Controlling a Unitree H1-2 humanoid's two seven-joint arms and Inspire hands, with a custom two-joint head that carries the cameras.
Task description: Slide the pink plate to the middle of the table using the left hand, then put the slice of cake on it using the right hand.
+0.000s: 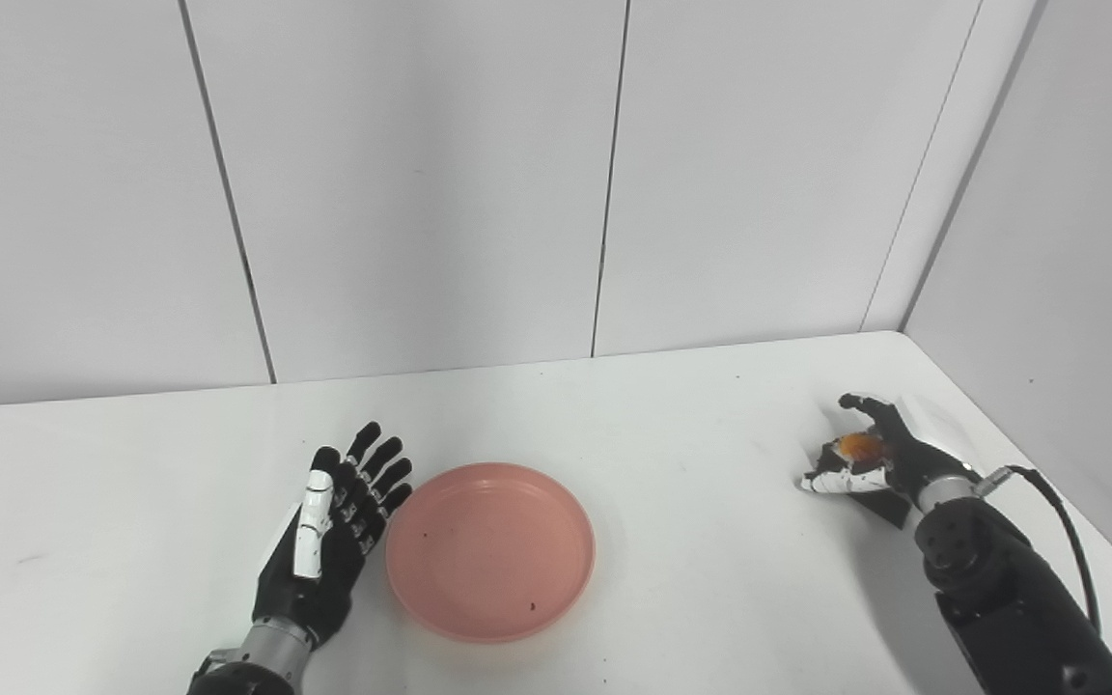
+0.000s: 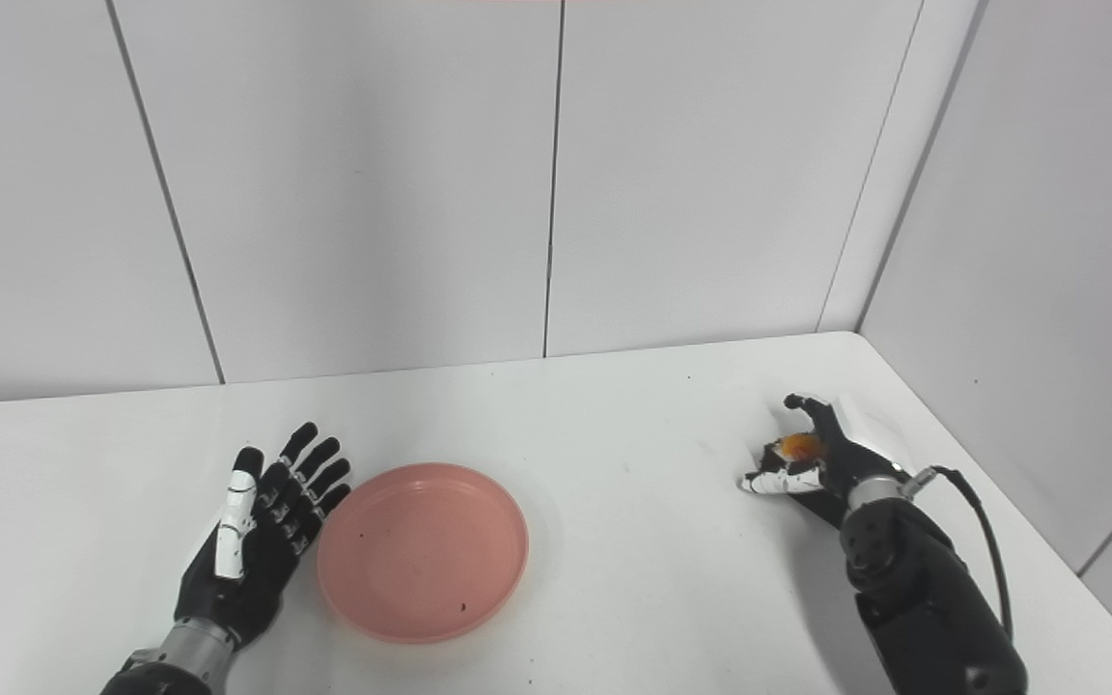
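Pink plate (image 1: 490, 550): sitting near the middle of the white table (image 1: 672, 425), nothing resting on it.
Left hand (image 1: 329, 536): lying flat just beside the plate's left rim, fingers spread, holding nothing.
Right hand (image 1: 870, 458): curling around the slice of cake (image 1: 860, 447) by the table's right edge, well apart from the plate.

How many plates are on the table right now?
1. The pink plate lies empty near the table's middle, just right of the open left hand. Nothing in view could hide another plate.
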